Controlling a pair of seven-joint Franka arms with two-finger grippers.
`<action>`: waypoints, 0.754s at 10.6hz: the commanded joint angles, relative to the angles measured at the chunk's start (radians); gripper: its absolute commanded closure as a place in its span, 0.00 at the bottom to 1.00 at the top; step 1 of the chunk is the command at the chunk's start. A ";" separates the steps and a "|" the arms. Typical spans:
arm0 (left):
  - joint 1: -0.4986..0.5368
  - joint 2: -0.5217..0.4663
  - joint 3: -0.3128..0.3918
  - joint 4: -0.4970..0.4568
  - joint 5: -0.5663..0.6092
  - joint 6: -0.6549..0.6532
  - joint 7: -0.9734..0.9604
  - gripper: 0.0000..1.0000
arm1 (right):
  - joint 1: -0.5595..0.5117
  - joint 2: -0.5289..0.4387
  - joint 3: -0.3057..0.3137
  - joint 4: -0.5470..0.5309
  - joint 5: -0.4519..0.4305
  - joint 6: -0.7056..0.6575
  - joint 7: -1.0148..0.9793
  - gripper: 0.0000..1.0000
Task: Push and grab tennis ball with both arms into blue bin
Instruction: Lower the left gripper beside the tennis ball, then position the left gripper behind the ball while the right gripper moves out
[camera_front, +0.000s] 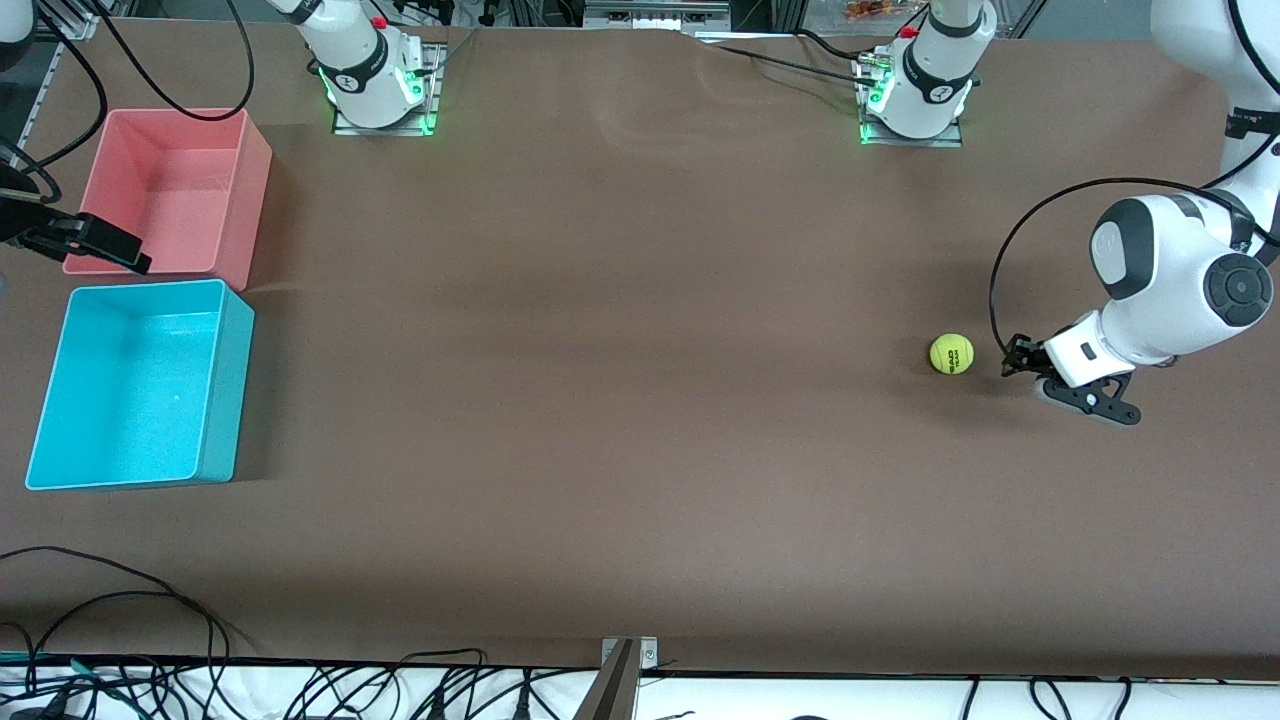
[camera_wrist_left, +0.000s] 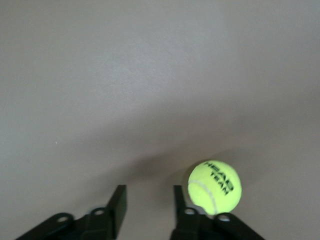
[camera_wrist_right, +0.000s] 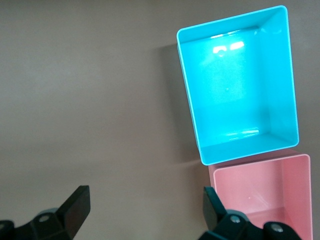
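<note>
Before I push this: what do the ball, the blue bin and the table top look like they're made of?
The tennis ball looks like felt over rubber: a fuzzy yellow-green nap with a pale seam. The blue bin seems to be smooth moulded plastic; its floor shows glossy highlights. The table has a matte brown covering, perhaps paper or fabric, with faint ripples. The left hand, half open, is above the table near the ball.

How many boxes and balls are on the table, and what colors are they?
Blue bin: 1
Pink bin: 1
Tennis ball, yellow-green: 1
Total: 3 things, 2 bins and 1 ball. Both bins look empty.
</note>
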 joint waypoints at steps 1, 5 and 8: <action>0.013 -0.011 0.003 -0.025 -0.006 0.016 0.260 1.00 | 0.007 0.003 0.003 0.001 -0.014 -0.003 -0.012 0.00; 0.025 -0.011 0.018 -0.027 0.062 0.029 0.468 1.00 | 0.036 0.034 0.001 0.001 -0.038 0.003 -0.167 0.00; 0.034 0.021 0.024 -0.054 0.063 0.098 0.700 1.00 | 0.025 0.032 -0.020 0.001 0.012 -0.008 -0.193 0.00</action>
